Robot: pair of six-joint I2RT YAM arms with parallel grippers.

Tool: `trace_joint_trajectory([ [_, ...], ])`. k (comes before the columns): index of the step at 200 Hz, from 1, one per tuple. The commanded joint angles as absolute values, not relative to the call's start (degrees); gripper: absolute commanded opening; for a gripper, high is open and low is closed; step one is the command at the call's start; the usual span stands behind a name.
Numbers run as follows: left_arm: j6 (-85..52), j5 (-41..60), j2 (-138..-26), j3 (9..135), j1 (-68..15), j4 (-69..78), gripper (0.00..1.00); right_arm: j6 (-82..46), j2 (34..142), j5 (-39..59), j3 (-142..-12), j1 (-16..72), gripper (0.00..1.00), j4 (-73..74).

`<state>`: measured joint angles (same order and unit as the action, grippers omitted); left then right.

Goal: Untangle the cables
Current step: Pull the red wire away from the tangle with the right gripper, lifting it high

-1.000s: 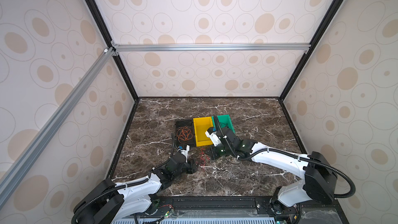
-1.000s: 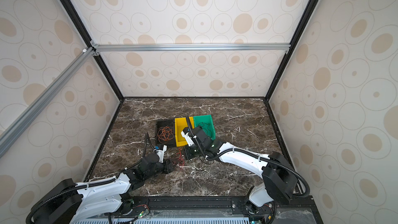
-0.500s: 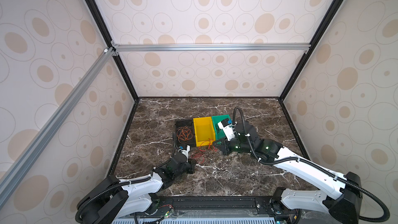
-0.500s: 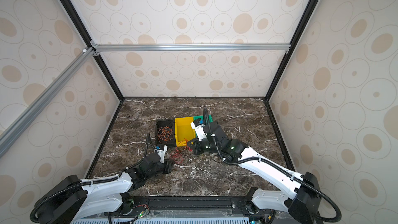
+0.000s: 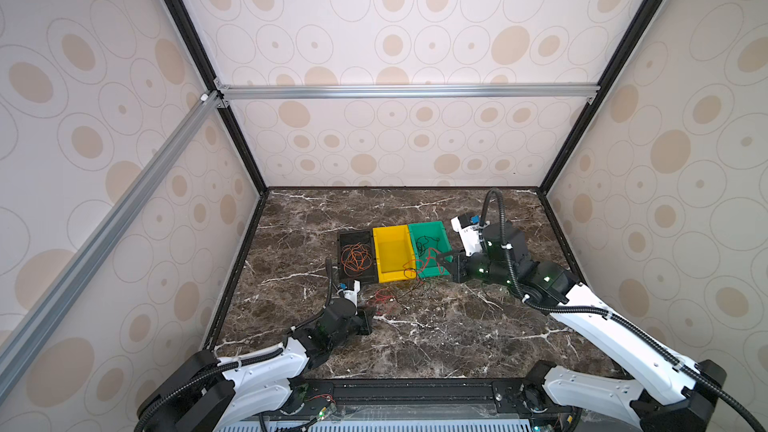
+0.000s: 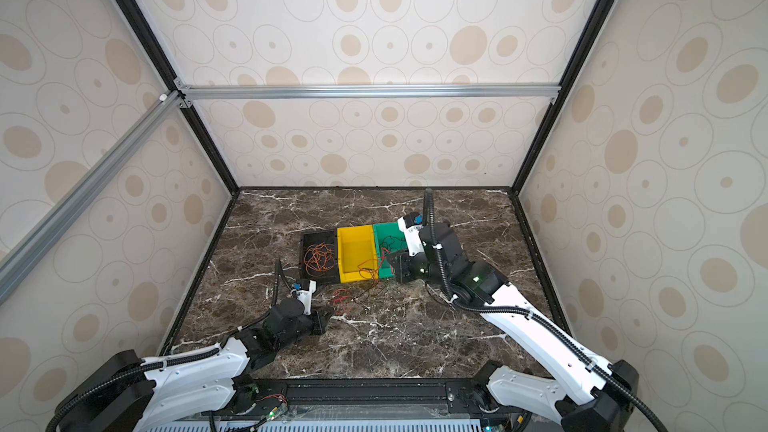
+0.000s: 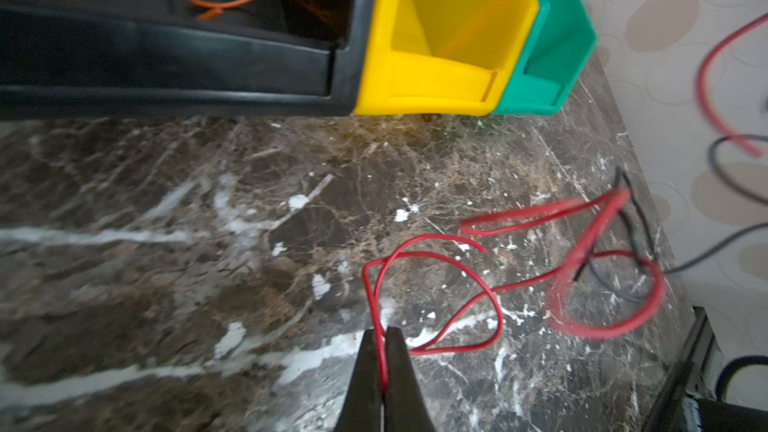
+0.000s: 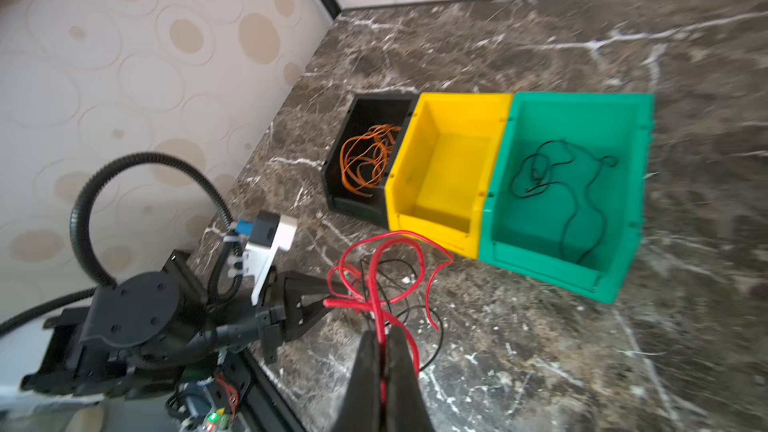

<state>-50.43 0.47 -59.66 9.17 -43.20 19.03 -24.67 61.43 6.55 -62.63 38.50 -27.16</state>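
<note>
A tangle of red cables (image 5: 384,297) (image 6: 340,297) and thin black cables (image 8: 415,309) lies on the marble in front of the bins. My left gripper (image 5: 369,314) (image 7: 383,332) sits low at the tangle's left edge, shut on one red cable (image 7: 457,263). My right gripper (image 5: 437,257) (image 8: 384,336) hovers over the front of the green bin (image 5: 440,230), shut on a red cable (image 8: 376,284) that trails down to the tangle. Orange cables (image 5: 355,257) (image 8: 365,160) lie in the black bin (image 5: 353,236). A black cable (image 8: 573,184) lies in the green bin.
The yellow bin (image 5: 392,251) (image 8: 449,168) stands between the black and green bins and holds nothing. The three bins touch side by side mid-table. Walls enclose the marble table (image 5: 457,338) on three sides.
My left gripper has shut on a red cable on the table. The right arm has swung out to the right and lifted its red cable up and back toward the green bin.
</note>
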Motion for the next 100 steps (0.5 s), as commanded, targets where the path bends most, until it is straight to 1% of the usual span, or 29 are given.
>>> trace_joint_trajectory([
  [1,-54.4,-3.7,-59.3,9.6,-42.5,12.5,0.0,-20.6,59.9,-2.1,-66.8,37.8,0.0,-32.8],
  [45,-56.9,-7.1,-60.4,10.7,-42.3,7.2,0.0,-17.2,59.9,-11.5,-71.0,37.6,0.0,-37.2],
  [55,-56.9,-7.2,-60.4,10.7,-42.4,7.2,0.0,-16.5,59.6,-10.6,-71.9,37.5,0.0,-37.5],
  [73,-55.3,-5.2,-60.2,11.2,-42.3,9.3,0.0,-15.8,60.1,-4.4,-73.4,37.5,0.0,-38.1],
  [91,-52.5,-1.8,-59.3,12.4,-42.3,12.4,0.09,-16.6,60.8,-0.1,-74.3,37.5,0.0,-38.4],
  [100,-50.6,0.6,-58.7,13.0,-42.3,14.6,0.17,-17.3,61.0,1.6,-74.5,37.5,0.0,-38.1],
])
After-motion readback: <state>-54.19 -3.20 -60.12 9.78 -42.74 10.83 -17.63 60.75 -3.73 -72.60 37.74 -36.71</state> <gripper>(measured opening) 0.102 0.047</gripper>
